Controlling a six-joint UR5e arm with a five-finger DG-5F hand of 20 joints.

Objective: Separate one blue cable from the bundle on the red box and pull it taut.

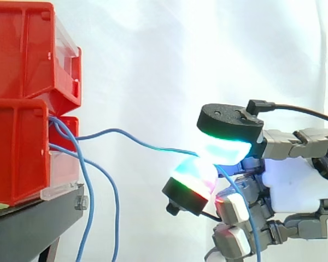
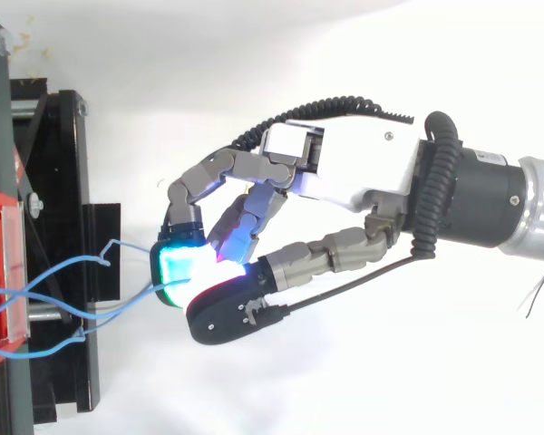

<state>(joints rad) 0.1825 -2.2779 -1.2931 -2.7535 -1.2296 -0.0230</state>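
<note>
Several thin blue cables [image 1: 82, 164] come out of the front of the lower red box [image 1: 16, 153] at the left. One blue cable [image 1: 126, 134] runs from the box to the right in a shallow curve, still slightly slack. My hand [image 1: 295, 185] sits to the right of the boxes, with that cable pinched between two glowing fingertip pads [image 1: 221, 150]. Beyond the pinch, the cable's loose end [image 1: 246, 207] hangs down in front of the hand. From above, my hand [image 2: 344, 172] reaches left and pinches the cable [image 2: 127, 304] just off the stand.
A second red box [image 1: 27, 49] is stacked on the lower one, both on a black stand [image 1: 38, 218]. Two other blue cables [image 1: 116, 218] droop below the stand's front edge. A white curtain hangs behind.
</note>
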